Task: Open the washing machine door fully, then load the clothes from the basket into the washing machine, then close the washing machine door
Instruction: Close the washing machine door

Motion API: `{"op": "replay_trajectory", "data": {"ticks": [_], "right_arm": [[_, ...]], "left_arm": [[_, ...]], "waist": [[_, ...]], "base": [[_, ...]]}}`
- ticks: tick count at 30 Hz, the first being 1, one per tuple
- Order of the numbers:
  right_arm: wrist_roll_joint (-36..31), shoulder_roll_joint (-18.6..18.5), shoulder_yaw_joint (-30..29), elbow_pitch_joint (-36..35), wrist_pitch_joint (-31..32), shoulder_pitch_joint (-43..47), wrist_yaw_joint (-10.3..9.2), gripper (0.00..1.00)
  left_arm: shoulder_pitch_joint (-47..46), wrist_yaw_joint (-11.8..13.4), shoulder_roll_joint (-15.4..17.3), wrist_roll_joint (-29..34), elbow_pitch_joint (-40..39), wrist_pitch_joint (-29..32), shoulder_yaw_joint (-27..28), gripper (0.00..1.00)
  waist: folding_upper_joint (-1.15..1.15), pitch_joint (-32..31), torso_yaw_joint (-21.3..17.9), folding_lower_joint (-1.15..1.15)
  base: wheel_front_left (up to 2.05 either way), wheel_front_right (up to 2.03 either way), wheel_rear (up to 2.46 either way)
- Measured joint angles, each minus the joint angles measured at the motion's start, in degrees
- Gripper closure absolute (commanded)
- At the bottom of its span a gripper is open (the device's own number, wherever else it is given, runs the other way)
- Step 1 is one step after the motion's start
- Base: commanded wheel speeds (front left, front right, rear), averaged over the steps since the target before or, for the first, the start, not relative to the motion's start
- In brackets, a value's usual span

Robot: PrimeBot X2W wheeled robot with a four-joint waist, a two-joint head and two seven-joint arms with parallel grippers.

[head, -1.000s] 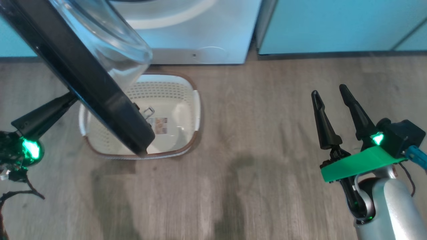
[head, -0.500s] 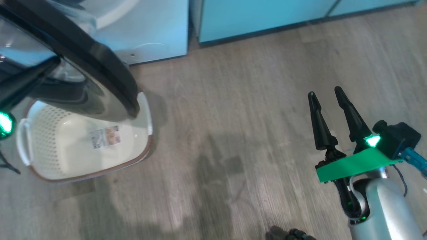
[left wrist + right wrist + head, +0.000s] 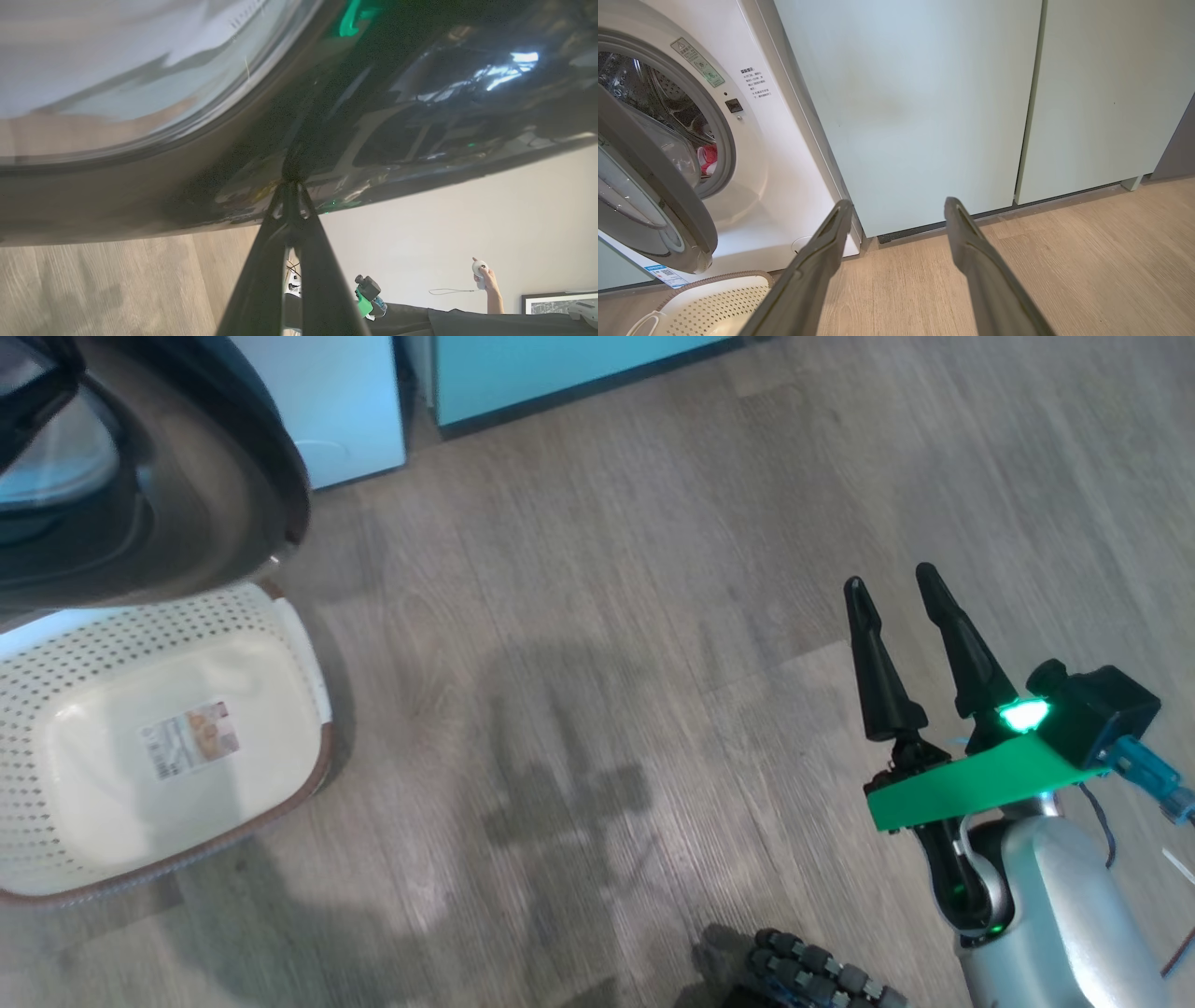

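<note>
The washing machine door [image 3: 187, 476] hangs half-swung over the basket, its glossy black rim [image 3: 420, 93] close in the left wrist view. My left gripper [image 3: 292, 184] is shut, its tips pressed against that rim. The white washing machine [image 3: 775, 140] shows its steel drum behind the door [image 3: 654, 177], with red clothes [image 3: 709, 154] inside. The cream perforated basket [image 3: 308, 653] sits on the floor below the door with nothing in it; its corner [image 3: 714, 298] appears in the right wrist view. My right gripper [image 3: 889, 577] [image 3: 899, 203] stands open over bare floor, holding nothing.
Mint-green cabinets [image 3: 560, 364] [image 3: 924, 116] stand right of the machine. Wood floor spreads between basket and right arm. A ribbed wheel of my base [image 3: 812, 971] shows at the bottom. A person's hand [image 3: 486, 280] holds a small white device by a pale wall.
The head camera has swung, sliding basket, machine and cabinets leftward. The door has turned from edge-on to showing its glossy outer face. The right gripper stays open in place.
</note>
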Motion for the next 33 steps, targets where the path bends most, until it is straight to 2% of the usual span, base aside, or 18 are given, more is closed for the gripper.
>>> {"op": "replay_trajectory", "data": {"ticks": [9,14,18,26,33], "right_arm": [[0.51,0.04,0.59,1.27,-0.69,-1.09,0.0,0.0],[0.51,0.05,0.71,1.29,-0.69,-1.71,0.0,0.0],[0.51,0.05,0.82,1.29,-0.69,-1.81,0.0,0.0],[0.44,0.05,0.46,1.12,-0.6,-1.75,0.0,0.0],[-0.57,0.05,0.12,0.8,0.09,-1.72,0.0,0.0]], "left_arm": [[-7.33,0.0,0.49,3.09,7.57,-4.32,-0.73,1.0],[-10.78,-0.09,0.12,4.15,11.63,-6.39,-1.24,1.0],[-11.81,-1.14,-0.07,4.68,13.92,-6.91,-1.87,1.0],[-8.55,-4.67,-2.03,3.53,13.82,-5.24,-2.4,1.0],[2.02,-9.05,-8.26,-1.05,9.95,-7.25,1.47,1.0]], "waist": [[0.0,1.19,-3.48,0.0],[0.01,0.89,-4.17,0.0],[0.01,0.45,-4.17,0.0],[0.0,-0.26,-1.14,0.0],[0.0,-1.43,4.03,0.0]], "base": [[0.0,0.0,0.0],[0.0,0.0,0.0],[0.0,0.0,0.0],[0.0,0.0,0.0],[0.0,0.0,0.0]]}}
